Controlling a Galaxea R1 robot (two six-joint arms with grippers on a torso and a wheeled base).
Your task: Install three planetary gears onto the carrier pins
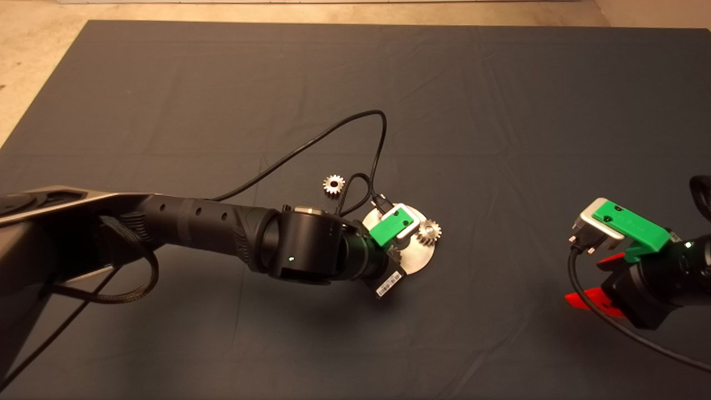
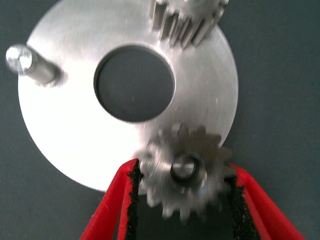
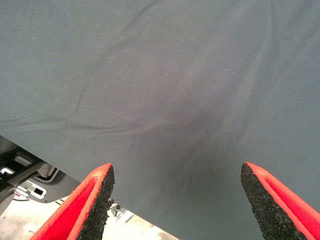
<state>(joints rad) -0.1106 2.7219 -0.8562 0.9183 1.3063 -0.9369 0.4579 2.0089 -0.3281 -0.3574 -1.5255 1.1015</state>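
Left hand [image 2: 182,200] releases gear [image 2: 187,172], visible only wrist-side

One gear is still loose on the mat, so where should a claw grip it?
Grip the loose gear across its toothed rim, coming straight down from above: it lies flat on the mat with its bore up and open space around it.

A dark mat [image 1: 500,111] lies on a table above pale floor [image 1: 33,66].
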